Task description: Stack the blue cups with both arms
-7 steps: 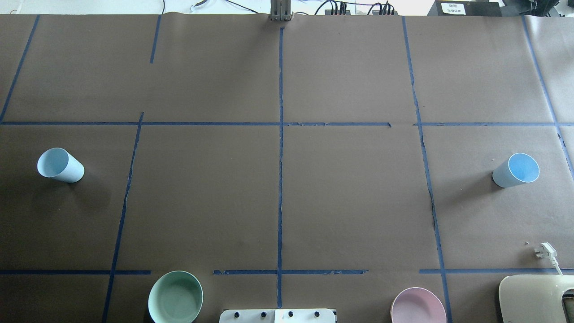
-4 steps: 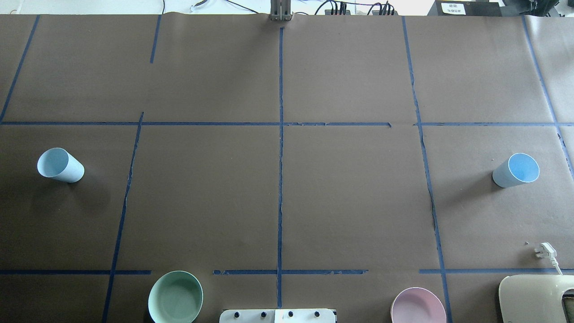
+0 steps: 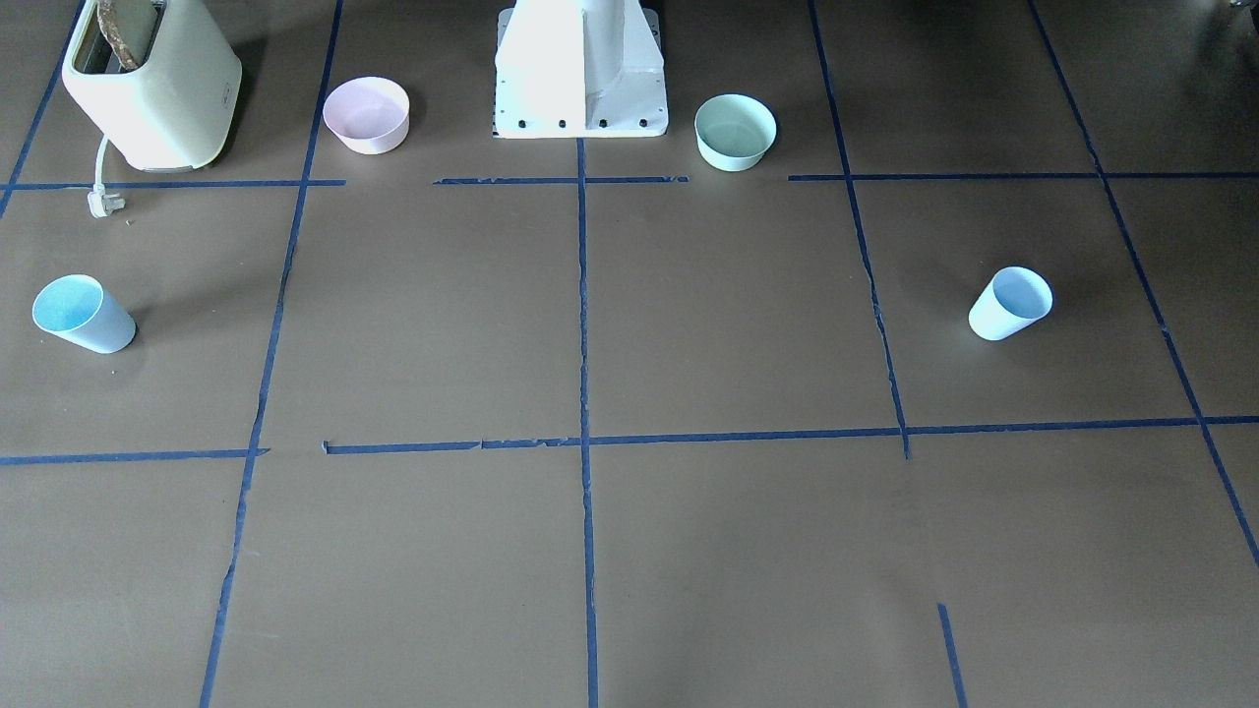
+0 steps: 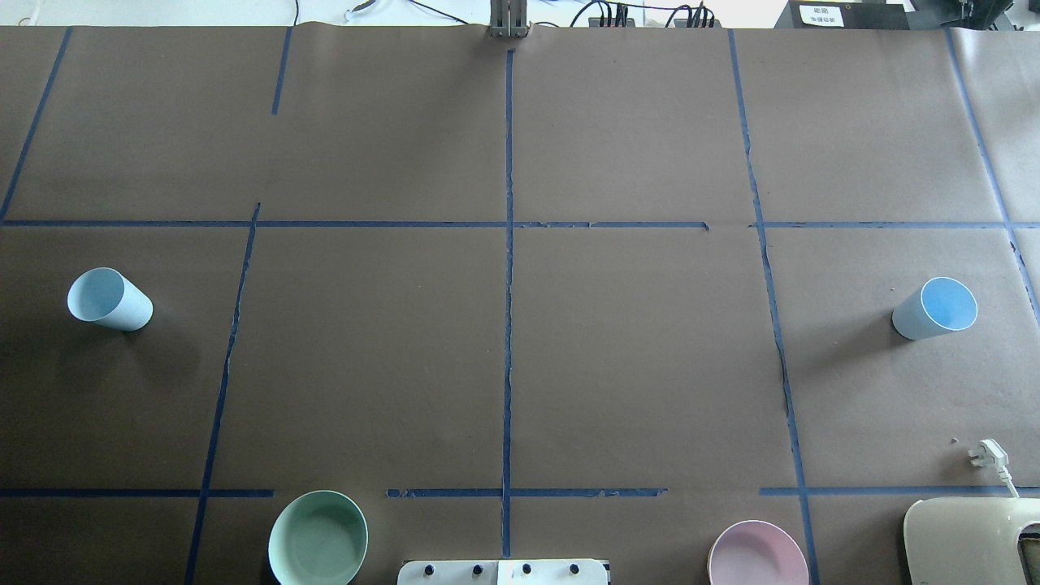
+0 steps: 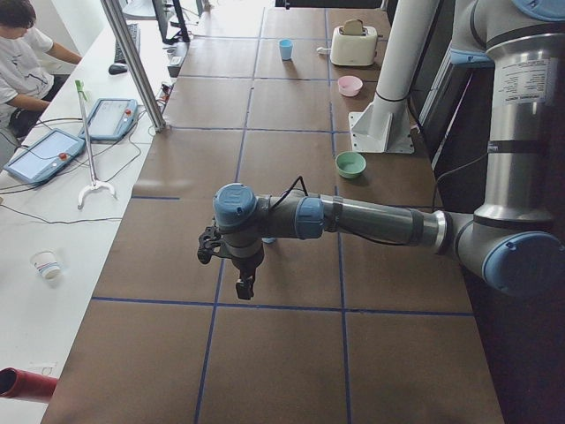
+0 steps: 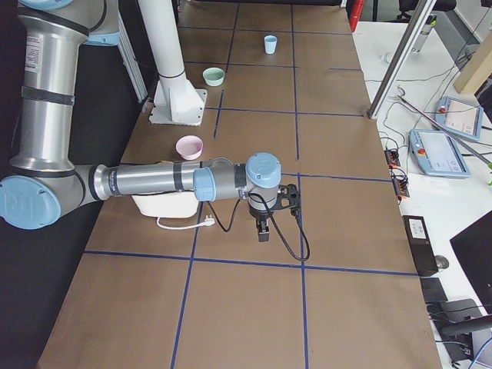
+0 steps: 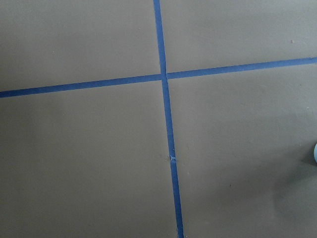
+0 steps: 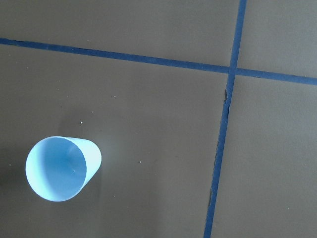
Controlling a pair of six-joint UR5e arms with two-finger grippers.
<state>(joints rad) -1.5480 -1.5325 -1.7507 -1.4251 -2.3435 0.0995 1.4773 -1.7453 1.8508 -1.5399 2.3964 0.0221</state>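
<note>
No stacking is done yet: the left blue cup (image 4: 108, 299) and the right blue cup (image 4: 936, 309) stand upright, unheld, well apart near opposite ends of the worktop (image 4: 634, 366). The left gripper (image 5: 241, 284) and right gripper (image 6: 263, 229) hang above the worktop, shown only from the sides, so I cannot tell whether either is spread or pressed together. The broad middle offers room to bring the cups together, as the green bowl (image 4: 318, 538), pink bowl (image 4: 757, 556) and toaster (image 4: 967, 540) sit along the robot's edge.

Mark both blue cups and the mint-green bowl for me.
Blue cup on robot's left (image 4: 104, 297): overhead view, inside its mouth.
Blue cup on robot's right (image 4: 940, 308): overhead view, inside its mouth.
Mint-green bowl (image 4: 318, 538): overhead view, inner floor.
</note>
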